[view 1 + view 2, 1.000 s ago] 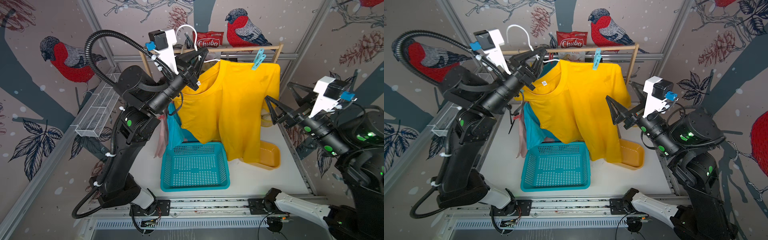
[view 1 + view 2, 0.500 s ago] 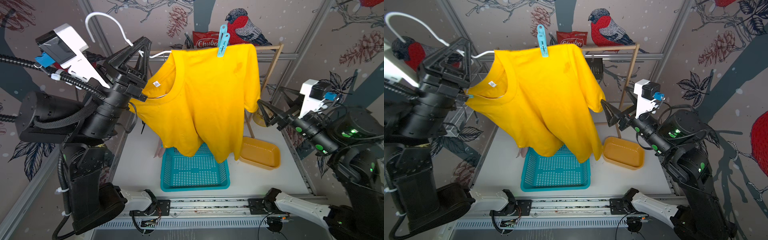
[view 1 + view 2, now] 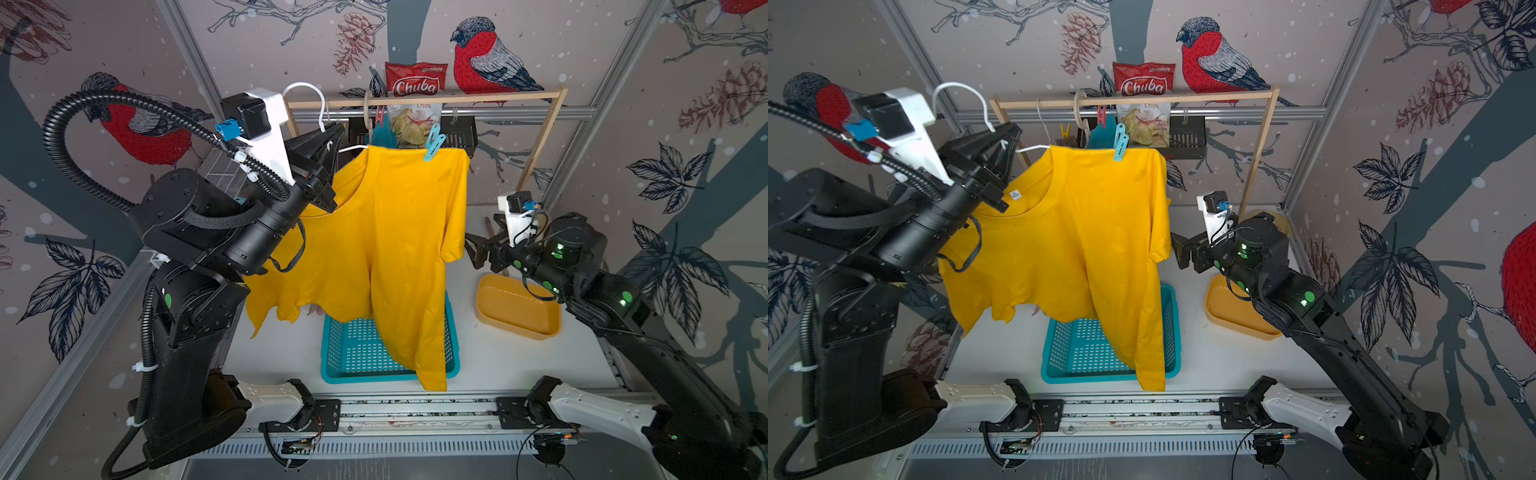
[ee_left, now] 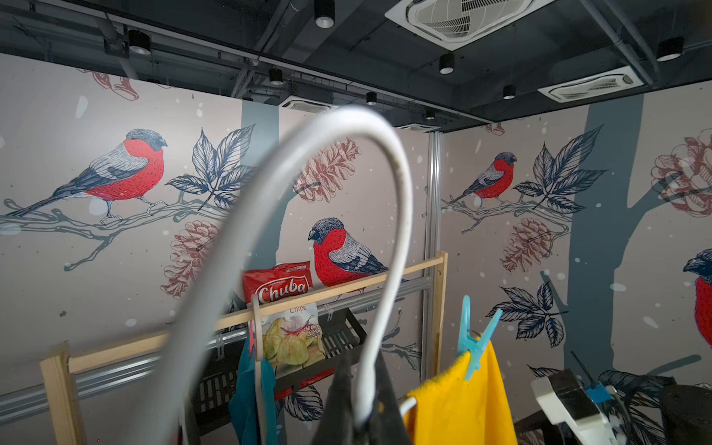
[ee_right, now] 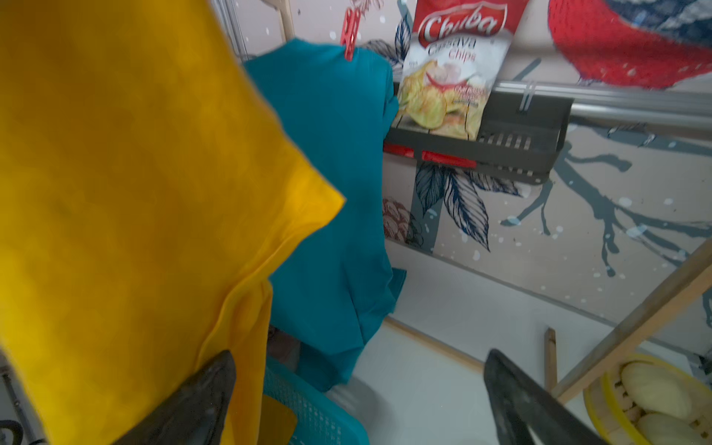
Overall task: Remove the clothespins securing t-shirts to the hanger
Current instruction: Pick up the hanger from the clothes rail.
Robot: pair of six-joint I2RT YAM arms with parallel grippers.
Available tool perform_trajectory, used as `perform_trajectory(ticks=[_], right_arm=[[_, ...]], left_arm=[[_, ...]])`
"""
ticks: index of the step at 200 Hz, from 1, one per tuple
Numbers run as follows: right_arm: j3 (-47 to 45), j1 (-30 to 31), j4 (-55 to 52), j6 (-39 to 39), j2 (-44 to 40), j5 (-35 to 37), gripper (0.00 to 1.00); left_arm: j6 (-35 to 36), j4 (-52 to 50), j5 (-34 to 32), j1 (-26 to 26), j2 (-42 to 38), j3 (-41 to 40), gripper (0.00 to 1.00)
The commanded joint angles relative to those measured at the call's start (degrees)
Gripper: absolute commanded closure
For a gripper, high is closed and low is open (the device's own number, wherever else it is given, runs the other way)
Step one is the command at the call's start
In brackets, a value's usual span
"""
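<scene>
Lowered now, the white hanger sits clamped in the left pincer; right pincer (wide open, empty) should pinch the blue clothespin by its tails.

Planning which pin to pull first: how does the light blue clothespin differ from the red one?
The light blue clothespin pins the yellow t-shirt; the red clothespin pins the teal t-shirt. The blue one's white hanger is gripped by the left tool; the red one's beige hanger hangs on the wooden rail. Both are clipped at a top edge.
</scene>
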Motion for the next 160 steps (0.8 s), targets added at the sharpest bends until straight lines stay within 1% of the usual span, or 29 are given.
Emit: perform_trajectory(ticks=[1,14,32,50,76,88,116,135,146,160], right_arm=[[-2.3,-0.4,3.4,3.1,0.5,1.4,0.0],[-3.3,-0.8,4.2,3.1,0.5,2.0,0.0],[-4.6,-1.9,5.3,3.0,0.5,3.1,0.0],[-5.0,-2.9,5.7,2.8,0.6,3.9,0.0],[-5.0,-3.2,6.0,2.5,0.0,5.2,0.0],[-4.4,-3.2,6.5,2.8,-0.8,5.6,0.0],[-4.2,-3.2,7.7,2.6,-4.1,3.4,0.0],[-2.7,-3.2,6.0,1.7,-5.7,0.1,0.0],[-1.6,-3.3,5.0,0.6,-5.6,-1.6,0.0],[0.5,-3.2,3.4,-0.5,-4.6,-2.9,0.0]], left_arm=[[4.5,1.1,-1.8,-0.1,2.2,4.3,1.0],[6.0,0.9,-2.1,-0.1,3.7,7.2,1.0],[7.4,1.7,-1.9,-0.1,4.7,8.9,1.0],[8.2,2.0,-0.9,-0.1,5.0,8.8,1.0],[8.5,-1.6,1.4,-0.1,4.9,7.5,1.0],[8.0,-3.0,2.9,-0.1,3.7,4.2,1.0],[4.9,-1.0,8.3,-0.1,-0.6,-10.5,1.0],[2.1,1.7,14.1,-0.1,-3.0,-19.9,1.0],[1.3,3.0,14.9,0.1,-3.8,-23.8,1.0],[0.7,3.5,15.4,0.6,-4.2,-26.3,1.0]])
